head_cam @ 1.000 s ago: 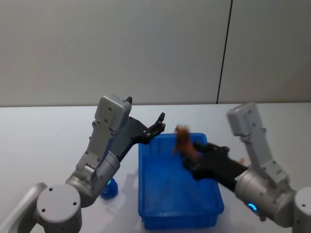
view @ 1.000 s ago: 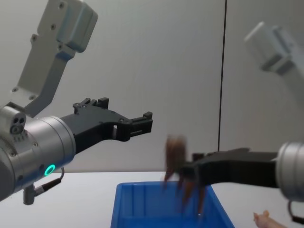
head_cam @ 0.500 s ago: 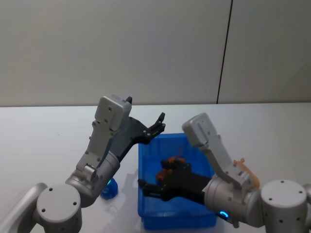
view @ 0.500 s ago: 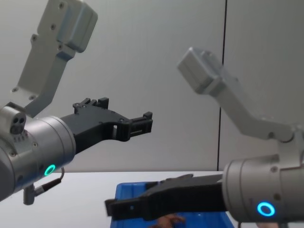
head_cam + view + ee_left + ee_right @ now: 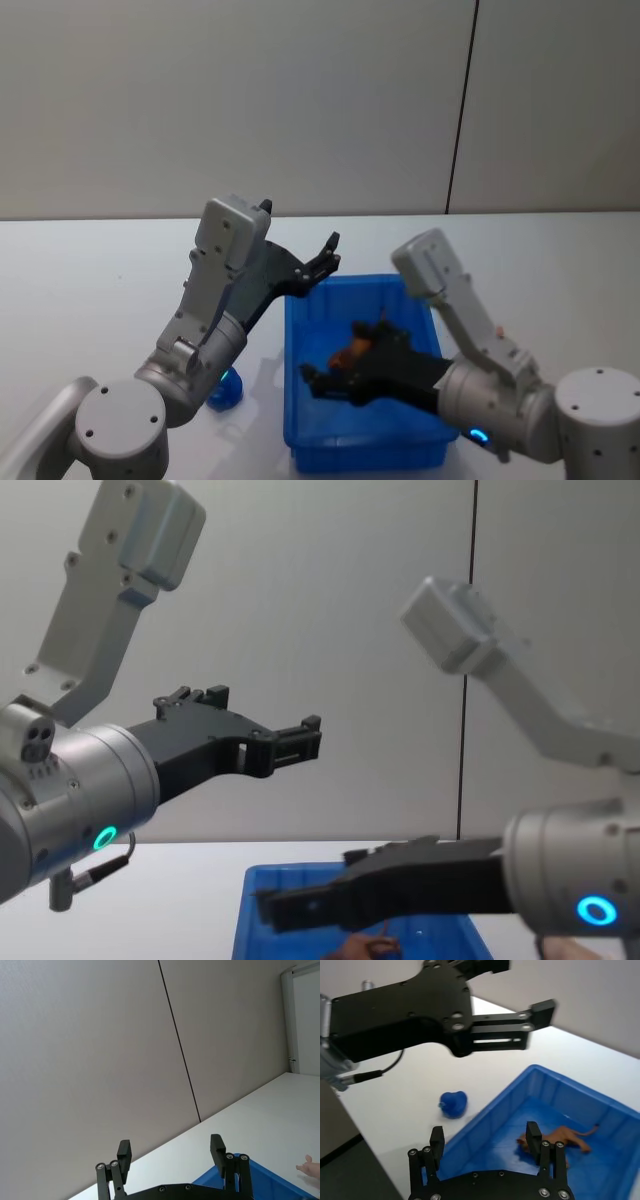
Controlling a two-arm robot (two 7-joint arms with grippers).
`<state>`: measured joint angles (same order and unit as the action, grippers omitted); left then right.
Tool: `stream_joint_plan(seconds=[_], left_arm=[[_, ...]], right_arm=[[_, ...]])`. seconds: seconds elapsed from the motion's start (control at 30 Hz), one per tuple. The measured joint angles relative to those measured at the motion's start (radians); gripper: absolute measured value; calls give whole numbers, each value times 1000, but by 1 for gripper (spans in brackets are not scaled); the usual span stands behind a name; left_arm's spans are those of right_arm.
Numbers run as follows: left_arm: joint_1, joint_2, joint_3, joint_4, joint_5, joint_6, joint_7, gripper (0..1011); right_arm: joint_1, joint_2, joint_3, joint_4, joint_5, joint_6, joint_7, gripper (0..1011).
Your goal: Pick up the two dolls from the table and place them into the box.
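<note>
Grey wall panels (image 5: pixel 300 100) with one dark vertical seam are backing a plain white table (image 5: pixel 90 270). The right gripper (image 5: pixel 485 1134) is hovering low over the middle of the box (image 5: pixel 500 1112), its two black fingers standing wide apart and holding nothing. Just beneath it the reddish-brown doll (image 5: pixel 560 1136) is lying on its side on the box floor, a slim four-legged figure with a thin tail trailing toward one wall. The box is a rectangular bright blue plastic bin with a thick rim and ribbed inner walls, and the brown doll is the one thing lying in it. The left gripper (image 5: pixel 170 1146) is hanging raised above the far left corner of the box, jaws also spread wide and empty. The pale peach-pink doll (image 5: pixel 310 1169) is lying outside the box on the table, near it. A small rounded blue object (image 5: pixel 453 1103) is sitting on the table just beside the box's left wall.
</note>
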<state>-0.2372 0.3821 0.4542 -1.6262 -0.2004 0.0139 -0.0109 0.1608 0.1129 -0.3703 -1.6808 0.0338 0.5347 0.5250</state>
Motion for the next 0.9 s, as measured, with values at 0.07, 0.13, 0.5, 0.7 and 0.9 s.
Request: stream_joint_plan(seconds=[0.07,0.13,0.5,0.7,0.9], left_arm=[[0,0,0,0,0,0,0,1001],[0,0,0,0,0,0,0,1001],[0,0,0,0,0,0,0,1001],[0,0,0,0,0,0,0,1001],[0,0,0,0,0,0,0,1001]], right_arm=[[-3,8,7,-5,5,-9,-11,1001],[-10,21,18,-14,13,-21,-27,1001],[-50,107,96,-73,65,-76,-120,1001],[-87,164,149,-111,106,-99,-180,1001],[-143,231,211,-145,162,-116,-234,1001]])
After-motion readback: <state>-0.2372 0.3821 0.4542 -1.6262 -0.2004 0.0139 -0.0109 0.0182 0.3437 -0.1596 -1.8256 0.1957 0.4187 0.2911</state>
